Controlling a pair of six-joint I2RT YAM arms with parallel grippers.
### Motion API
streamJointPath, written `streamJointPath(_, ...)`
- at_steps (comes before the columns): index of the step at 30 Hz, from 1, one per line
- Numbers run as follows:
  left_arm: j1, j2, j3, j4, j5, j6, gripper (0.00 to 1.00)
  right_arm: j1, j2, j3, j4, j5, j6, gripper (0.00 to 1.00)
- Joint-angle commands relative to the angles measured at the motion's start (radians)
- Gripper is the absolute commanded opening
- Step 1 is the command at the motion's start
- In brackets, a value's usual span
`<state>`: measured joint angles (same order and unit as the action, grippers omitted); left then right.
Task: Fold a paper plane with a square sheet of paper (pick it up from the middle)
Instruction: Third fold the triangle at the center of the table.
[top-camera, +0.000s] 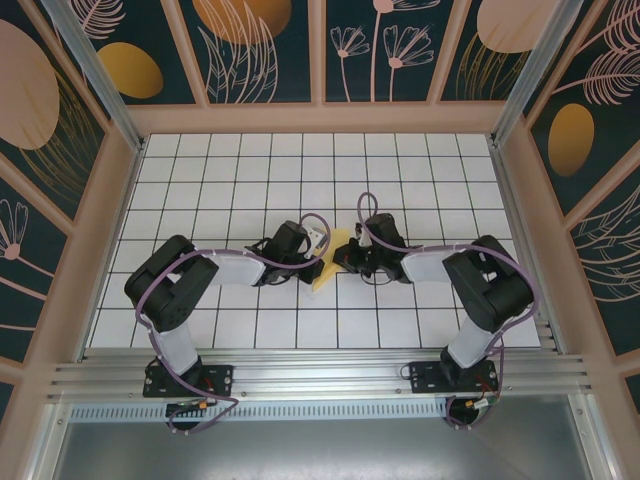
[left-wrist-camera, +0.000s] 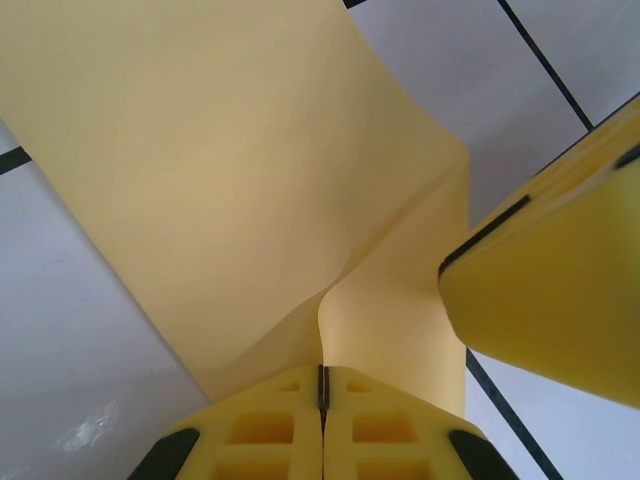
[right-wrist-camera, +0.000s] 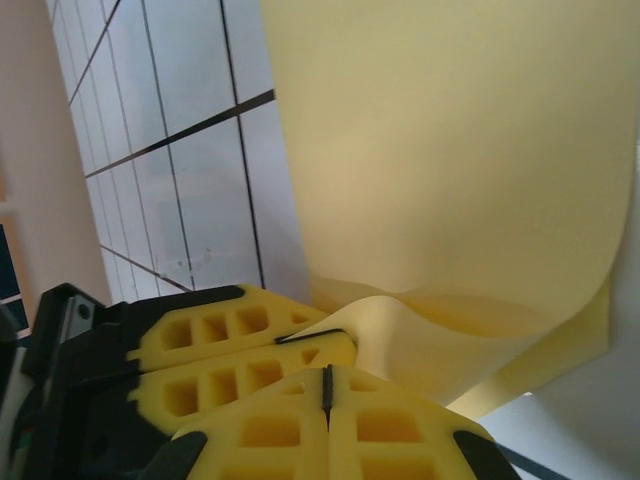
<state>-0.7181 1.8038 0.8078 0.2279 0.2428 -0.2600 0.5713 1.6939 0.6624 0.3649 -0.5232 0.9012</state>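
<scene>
left end effector (left-wrist-camera: 322, 372), right end effector (right-wrist-camera: 327, 372), both pinching thin buckled yellow paper (left-wrist-camera: 230, 180)

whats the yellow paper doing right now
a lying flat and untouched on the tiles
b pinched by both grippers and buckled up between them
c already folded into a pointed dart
b: the square sheet of paper bows up off the table, pinched in the shut left gripper and the shut right gripper.
</scene>
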Motion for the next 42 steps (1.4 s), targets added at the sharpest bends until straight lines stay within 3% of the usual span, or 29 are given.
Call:
streamJointPath(1,0.008,-0.003,-0.020,-0.058,-0.028,0.015,0.08,0.007,0.039,-0.018,0.059,0.000,0.010,0.02)
streamJointPath(12,0.008,-0.007,-0.021,-0.073,-0.048,0.026,0.08,0.003,0.087,-0.029,0.061,0.023,0.001,0.02)
streamJointPath(23,0.008,-0.026,-0.024,-0.074,-0.077,0.024,0.08,0.001,0.105,-0.011,-0.062,0.090,-0.015,0.03)
streamJointPath(34,0.008,-0.003,-0.027,-0.081,-0.056,0.033,0.07,-0.019,-0.016,0.026,-0.049,0.039,-0.022,0.07)
streamJointPath(42,0.008,0.008,-0.012,-0.091,-0.051,0.039,0.07,-0.019,0.011,0.026,-0.042,0.030,-0.025,0.07)
